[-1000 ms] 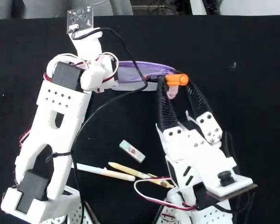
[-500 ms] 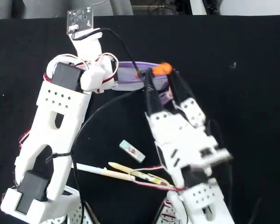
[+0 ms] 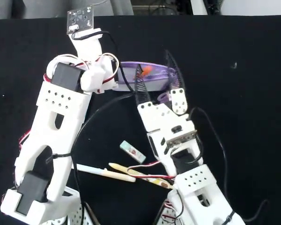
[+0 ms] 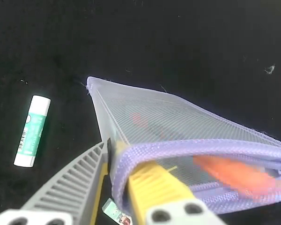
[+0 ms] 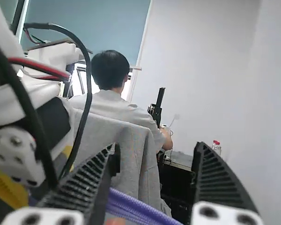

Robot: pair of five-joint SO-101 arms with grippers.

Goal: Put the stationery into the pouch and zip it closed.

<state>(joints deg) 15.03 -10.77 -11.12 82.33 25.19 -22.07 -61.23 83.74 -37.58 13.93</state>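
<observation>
Our right claw (image 3: 153, 65) hangs over the mouth of the pouch (image 4: 178, 122) with its jaws spread wide and nothing between them. From its wrist view we look out between the 2 black fingers, with the purple rim just beneath. We read that pose as suited to a drop from above, and the orange marker (image 4: 234, 172) lies inside the pouch, visible through the mesh near the zip end.

Our left claw (image 4: 113, 154) is pinched on the pouch's purple rim, which sits between its grey and yellow fingers. That grip lifts the rim off the table (image 3: 253, 93) and holds the mouth gaping, so the pouch stands as a tilted wedge rather than lying flat. Without it, we think the soft mesh would fold shut.

The other stationery lies outside. A small eraser (image 3: 132, 151), a white pen (image 3: 103, 172) and a yellowish pencil (image 3: 143, 176) lie near the arms' bases, well apart from the pouch. A glue stick (image 4: 33, 131) lies near the pouch's closed corner.

We judge the task partly done, with 1 item in, 4 out and the zip open. The pen and pencil lie close together and flat, so taking 1 alone will call for a narrow, careful pinch.
</observation>
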